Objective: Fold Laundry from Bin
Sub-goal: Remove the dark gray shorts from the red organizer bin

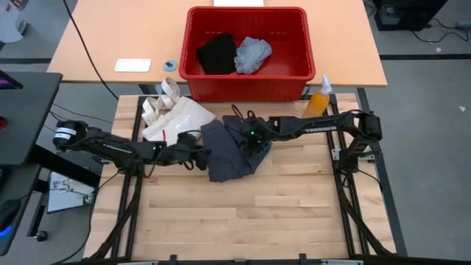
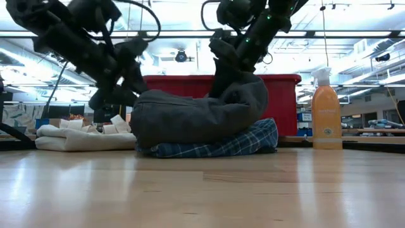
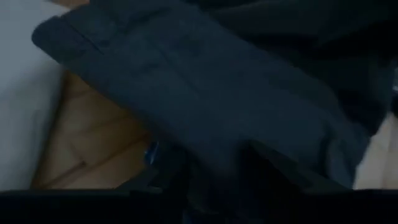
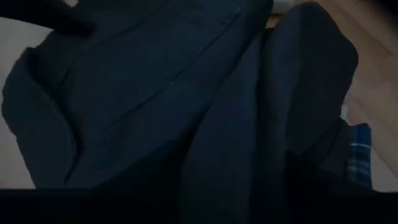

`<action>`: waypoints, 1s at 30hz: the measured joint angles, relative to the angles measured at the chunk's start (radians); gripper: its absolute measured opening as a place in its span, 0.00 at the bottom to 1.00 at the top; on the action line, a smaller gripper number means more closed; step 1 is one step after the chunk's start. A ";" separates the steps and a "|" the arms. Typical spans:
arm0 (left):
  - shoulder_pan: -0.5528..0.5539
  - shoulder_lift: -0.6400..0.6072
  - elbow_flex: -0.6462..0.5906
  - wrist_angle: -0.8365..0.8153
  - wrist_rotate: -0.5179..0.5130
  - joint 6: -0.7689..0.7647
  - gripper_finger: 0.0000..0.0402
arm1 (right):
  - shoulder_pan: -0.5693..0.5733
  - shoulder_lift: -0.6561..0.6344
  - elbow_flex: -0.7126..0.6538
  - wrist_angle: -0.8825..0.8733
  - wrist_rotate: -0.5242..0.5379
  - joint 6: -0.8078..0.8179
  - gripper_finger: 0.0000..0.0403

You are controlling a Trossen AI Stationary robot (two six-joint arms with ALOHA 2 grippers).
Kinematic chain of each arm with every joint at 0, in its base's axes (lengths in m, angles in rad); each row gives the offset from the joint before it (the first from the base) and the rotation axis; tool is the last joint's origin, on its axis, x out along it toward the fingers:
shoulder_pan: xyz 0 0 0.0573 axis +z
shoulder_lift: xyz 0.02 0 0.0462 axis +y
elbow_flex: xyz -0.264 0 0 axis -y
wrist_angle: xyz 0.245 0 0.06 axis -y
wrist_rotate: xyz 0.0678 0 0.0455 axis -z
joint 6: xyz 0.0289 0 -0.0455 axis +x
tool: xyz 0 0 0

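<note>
Two dark robot arms meet over a rumpled dark charcoal-grey garment [image 1: 228, 153] on the pale wooden slat table [image 1: 280, 213], the garment heaped on top of a blue-and-white plaid shirt [image 2: 243, 142] whose edge peeks out beneath it in the low view. The left gripper [image 1: 197, 156] presses in at the garment's left edge, while the right gripper [image 1: 254, 143] sits on its upper right part, where the cloth rises in a peak under it; both pairs of fingers stand partly open and are closing, but whether they have pinched the cloth cannot be told (both wrist views are filled with dark fabric). Behind the table, a large red plastic rectangular crate [image 1: 294, 70] holds a black piece [image 1: 216, 54] and a light grey piece [image 1: 253, 54]. A cream-white cloth tote bag [image 1: 175, 118] lies just left of the garment, and an orange spray bottle [image 1: 319, 98] stands near the crate's front right corner.
</note>
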 joint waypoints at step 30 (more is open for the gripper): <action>-0.132 0.046 0.000 -0.088 0.136 -0.043 0.05 | -0.015 -0.023 0.000 -0.405 0.108 0.289 0.07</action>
